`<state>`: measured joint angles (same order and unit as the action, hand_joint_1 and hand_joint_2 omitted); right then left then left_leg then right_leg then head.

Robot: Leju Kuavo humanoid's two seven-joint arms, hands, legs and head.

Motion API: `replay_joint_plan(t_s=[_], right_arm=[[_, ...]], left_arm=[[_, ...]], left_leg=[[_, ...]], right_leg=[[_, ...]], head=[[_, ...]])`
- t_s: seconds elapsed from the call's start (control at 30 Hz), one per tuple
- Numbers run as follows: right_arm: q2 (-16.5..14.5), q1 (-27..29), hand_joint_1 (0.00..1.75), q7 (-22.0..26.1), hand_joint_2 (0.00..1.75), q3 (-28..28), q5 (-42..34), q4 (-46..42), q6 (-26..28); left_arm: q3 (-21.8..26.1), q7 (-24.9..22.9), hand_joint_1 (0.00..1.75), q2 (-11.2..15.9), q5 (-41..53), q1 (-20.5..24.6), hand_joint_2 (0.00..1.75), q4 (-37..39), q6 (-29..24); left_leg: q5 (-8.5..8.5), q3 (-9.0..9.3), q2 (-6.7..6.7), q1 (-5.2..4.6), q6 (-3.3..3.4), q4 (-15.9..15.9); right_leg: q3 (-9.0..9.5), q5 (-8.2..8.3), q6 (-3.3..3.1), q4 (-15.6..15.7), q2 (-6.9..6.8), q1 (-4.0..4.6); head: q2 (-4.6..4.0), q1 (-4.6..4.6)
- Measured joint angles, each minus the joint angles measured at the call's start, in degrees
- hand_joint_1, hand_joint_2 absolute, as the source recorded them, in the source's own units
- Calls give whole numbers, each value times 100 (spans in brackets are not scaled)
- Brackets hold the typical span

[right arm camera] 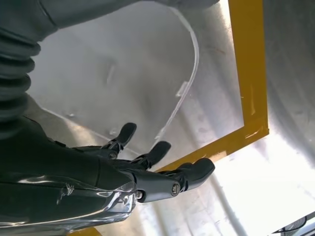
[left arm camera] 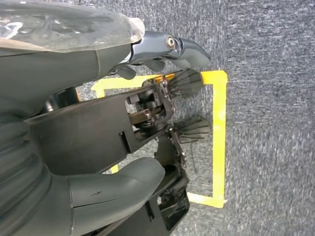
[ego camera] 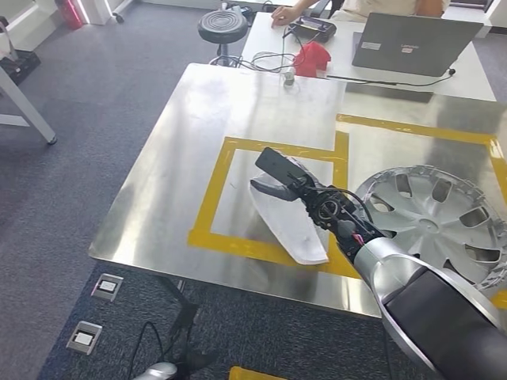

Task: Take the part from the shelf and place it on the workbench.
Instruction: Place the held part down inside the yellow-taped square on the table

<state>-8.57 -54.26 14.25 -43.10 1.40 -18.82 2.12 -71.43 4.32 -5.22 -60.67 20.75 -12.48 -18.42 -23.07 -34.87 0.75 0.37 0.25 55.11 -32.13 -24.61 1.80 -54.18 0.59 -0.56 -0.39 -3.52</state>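
one right hand (ego camera: 287, 178) reaches over the steel workbench (ego camera: 179, 158), above the white part (ego camera: 293, 226). the part lies flat on the bench, inside the yellow tape square (ego camera: 209, 198), with one end reaching onto the tape line nearest the robot. it sits right under the hand's fingers and back along under the wrist. the fingers (right arm camera: 159, 150) are spread apart and hold nothing, and the right wrist view shows the part's curved edge (right arm camera: 193, 73) running right up to their tips.

it looks like the part is already set down, so the job now is to let go cleanly. to do this well, i think the hand should keep its fingers wide and lift straight up, so no finger catches the thin edge and drags the part off its spot.

a silver wheel cover (ego camera: 436, 218) lies off to the side of the hand, well apart from the part.

the left hand (left arm camera: 159, 113) hangs over grey carpet with yellow tape (left arm camera: 219, 137). i cannot tell if it is open or closed.
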Motion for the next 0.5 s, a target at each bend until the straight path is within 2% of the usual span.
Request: replay_joint_plan(t_s=[0.07, 0.5], right_arm=[[-1, 0, 0, 1, 0, 0, 0, 0, 0], [0, 0, 0, 7, 0, 0, 0, 0, 0]], left_arm=[[0, -2, 0, 0, -2, 0, 0, 0, 10], [0, -76, 0, 0, -14, -4, 0, 0, 55]], left_leg=[[0, 0, 0, 0, 0, 0], [0, 0, 0, 0, 0, 0]], right_leg=[[0, 0, 0, 0, 0, 0], [0, 0, 0, 0, 0, 0]], head=[[-1, 0], [0, 0]])
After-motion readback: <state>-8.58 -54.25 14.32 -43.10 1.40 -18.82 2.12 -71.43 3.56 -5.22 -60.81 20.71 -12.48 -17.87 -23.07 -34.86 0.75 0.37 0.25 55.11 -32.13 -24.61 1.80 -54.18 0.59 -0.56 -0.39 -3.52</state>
